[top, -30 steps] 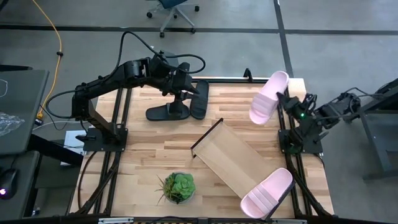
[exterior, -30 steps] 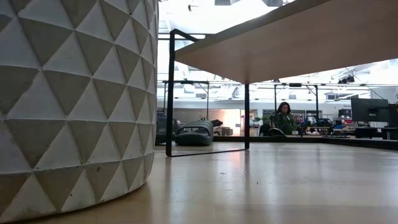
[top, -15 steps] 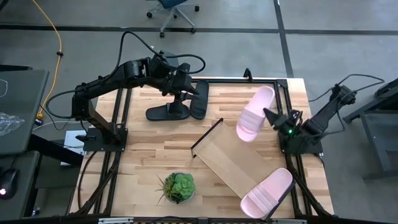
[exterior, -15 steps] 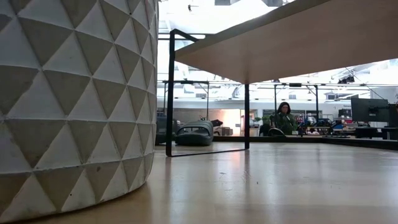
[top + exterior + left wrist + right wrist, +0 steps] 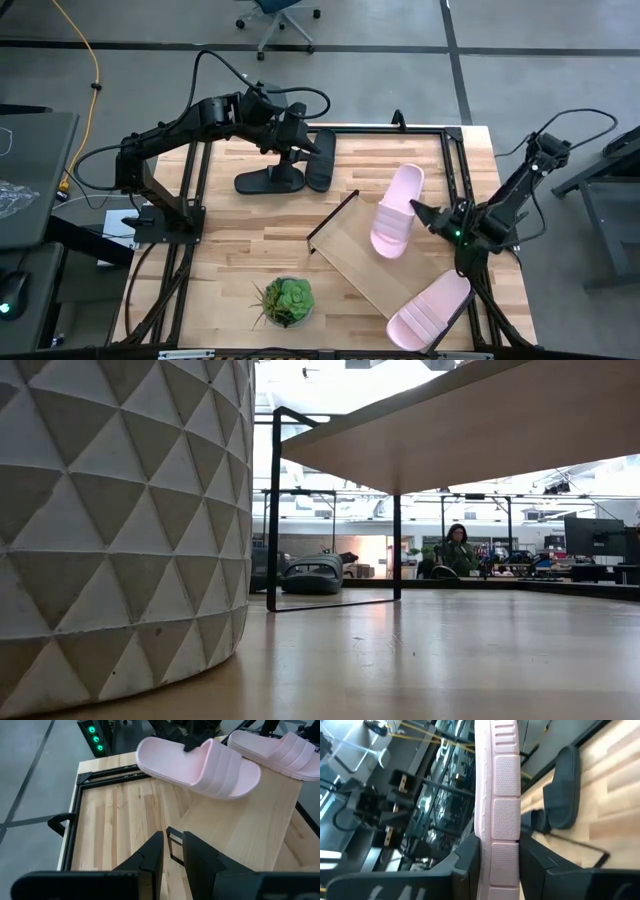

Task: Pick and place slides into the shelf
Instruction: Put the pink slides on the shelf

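My right gripper [image 5: 428, 214] is shut on a pale pink slide [image 5: 397, 210] and holds it above the far end of the shelf [image 5: 350, 250], a slanting light-wood board with a black frame. The second pink slide [image 5: 430, 310] lies on the shelf's near right end. Two black slides [image 5: 268, 181] [image 5: 322, 160] lie on the table at the far left. My left gripper [image 5: 297, 152] hovers over them, narrowly open and empty. My right gripper pinches the pink slide's long right edge [image 5: 192, 742] between its two fingers, behind the strap. The fingers [image 5: 470, 855] come level from the table's right and lie across the slide. The slide is lifted clear above the shelf, strap up and about level.
A potted plant [image 5: 287, 300] in a white faceted pot [image 5: 120, 520] stands near the table's front edge, left of the shelf. Black frame rails [image 5: 455, 170] border the table. A person [image 5: 457, 550] sits far behind the table.
My right gripper has carried the pink slide from the table's far right corner toward the near edge and the left, until it is over the shelf. The slide has stayed lifted and has turned to lie nearly near-to-far.
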